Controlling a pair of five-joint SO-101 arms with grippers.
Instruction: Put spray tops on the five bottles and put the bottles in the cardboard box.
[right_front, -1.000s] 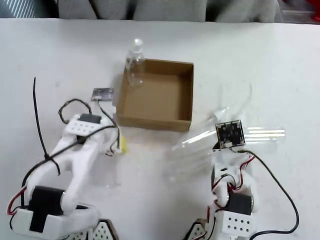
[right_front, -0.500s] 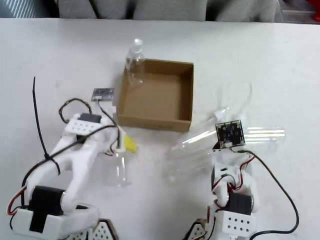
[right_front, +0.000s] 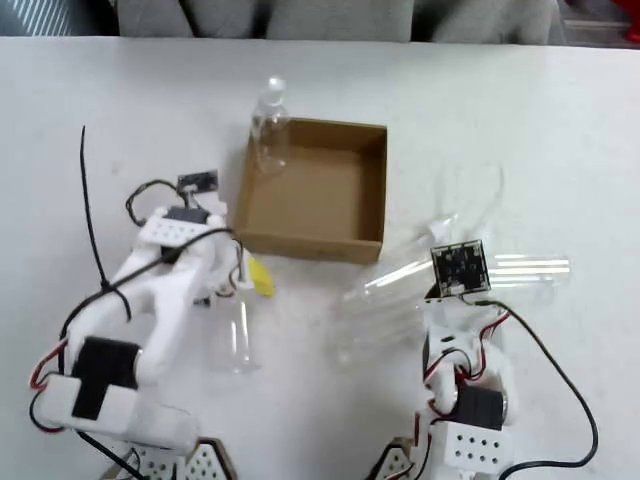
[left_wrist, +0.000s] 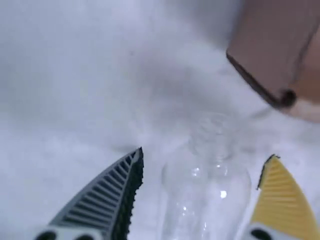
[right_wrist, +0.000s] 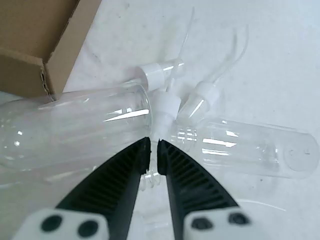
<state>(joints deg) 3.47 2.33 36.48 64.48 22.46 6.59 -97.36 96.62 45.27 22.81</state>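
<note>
White tabletop (right_front: 520, 120): clear uncapped bottle (left_wrist: 205, 192), seven o'clock of brown cardboard box (right_front: 305, 243), straddled by spread left claw (left_wrist: 205, 155) for gripping; right claw (right_wrist: 152, 145) closed.

Robotics lab bench: white table (right_front: 560, 130), bare circuit board (right_front: 460, 267), wired white arm (right_front: 150, 300).

Glossy clear plastic bottle (right_wrist: 75, 117); matt, smooth cardboard box (right_front: 300, 243).
</note>
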